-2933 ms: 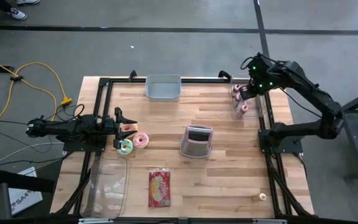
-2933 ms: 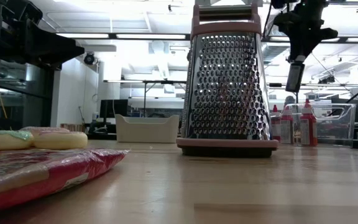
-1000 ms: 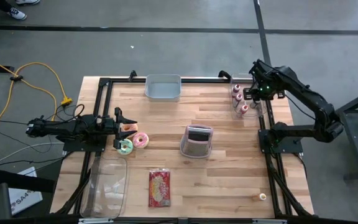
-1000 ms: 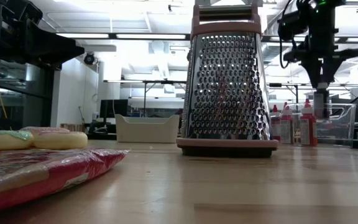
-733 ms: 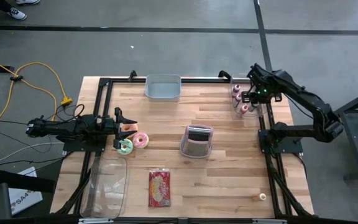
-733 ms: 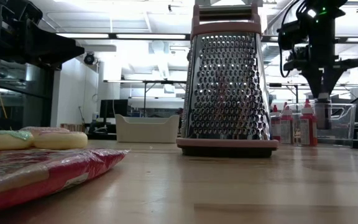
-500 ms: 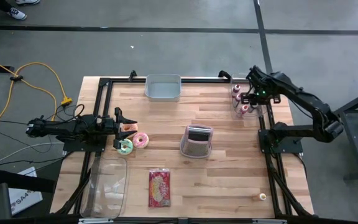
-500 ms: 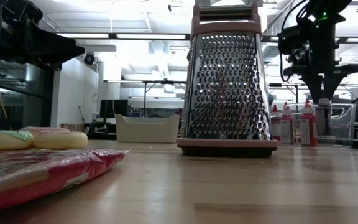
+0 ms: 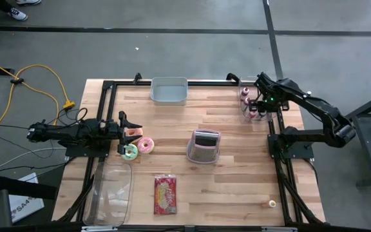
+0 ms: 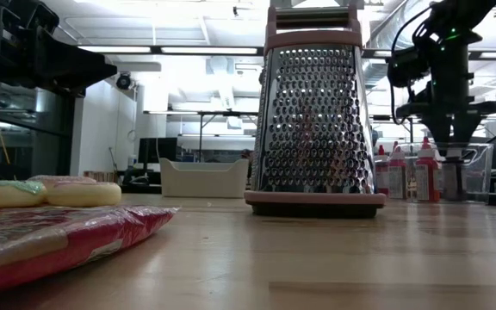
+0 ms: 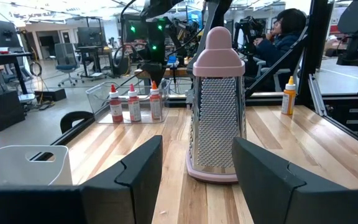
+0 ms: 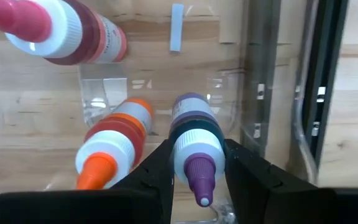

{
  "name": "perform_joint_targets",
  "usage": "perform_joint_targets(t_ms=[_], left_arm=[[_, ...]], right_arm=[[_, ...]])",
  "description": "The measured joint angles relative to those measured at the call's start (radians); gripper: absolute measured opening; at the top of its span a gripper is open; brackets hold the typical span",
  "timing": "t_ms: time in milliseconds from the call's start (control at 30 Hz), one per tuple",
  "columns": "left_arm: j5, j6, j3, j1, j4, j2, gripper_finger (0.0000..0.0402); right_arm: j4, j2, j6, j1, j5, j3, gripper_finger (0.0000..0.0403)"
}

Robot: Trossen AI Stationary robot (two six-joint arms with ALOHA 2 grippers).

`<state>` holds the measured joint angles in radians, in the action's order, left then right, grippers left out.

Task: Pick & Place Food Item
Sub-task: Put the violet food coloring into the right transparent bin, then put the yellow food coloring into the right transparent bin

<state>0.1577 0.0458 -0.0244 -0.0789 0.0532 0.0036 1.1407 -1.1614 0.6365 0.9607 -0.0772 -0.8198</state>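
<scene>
A purple-capped sauce bottle (image 12: 195, 140) stands upright inside the clear bin (image 9: 257, 114) at the table's far right, with my right gripper (image 12: 196, 163) shut on it from above. An orange-capped bottle (image 12: 112, 148) and a pink-capped one (image 12: 55, 28) stand beside it in the bin. In the low view my right gripper (image 10: 451, 160) reaches down into that bin. My left gripper (image 11: 196, 168) stays open and level at the left edge, close to a pink doughnut (image 9: 147, 144) and a green one (image 9: 130, 152) lying flat on the table. My right gripper pinches the purple-capped bottle between its two fingers at the white collar (image 12: 195, 154) just under the cap. The fingers come from above, pointing down. The bottle stays upright inside the clear bin; whether its base rests on the bin floor is hidden.
A pink box grater (image 9: 204, 146) stands mid-table. A grey tub (image 9: 169, 91) sits at the far edge, a clear tray (image 9: 110, 192) at the near left, a red food packet (image 9: 165, 194) beside it, and a small yellow object (image 9: 272, 203) near right.
My right gripper has gone down with the purple-capped bottle, which stays upright, in among the other bottles in the clear bin. Its fingers have stayed shut on the bottle.
</scene>
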Motion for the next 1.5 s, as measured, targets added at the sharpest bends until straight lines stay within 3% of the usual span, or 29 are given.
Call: perform_joint_targets(t_ms=[367, 700, 967, 1500], left_arm=[[0.000, 0.000, 0.000, 0.000, 0.000, 0.000, 0.0188], [0.000, 0.000, 0.000, 0.000, 0.000, 0.000, 0.0188], [0.000, 0.000, 0.000, 0.000, 0.000, 0.000, 0.0188], [0.000, 0.000, 0.000, 0.000, 0.000, 0.000, 0.0188]], right_arm=[[-0.007, 0.000, 0.000, 0.000, -0.001, 0.001, 0.0111], [-0.007, 0.000, 0.014, 0.000, -0.002, 0.001, 0.0162], [-0.007, 0.008, 0.015, 0.003, 0.000, 0.001, 0.0167], [-0.009, 0.212, 0.014, 0.042, 0.006, 0.000, 0.0166]])
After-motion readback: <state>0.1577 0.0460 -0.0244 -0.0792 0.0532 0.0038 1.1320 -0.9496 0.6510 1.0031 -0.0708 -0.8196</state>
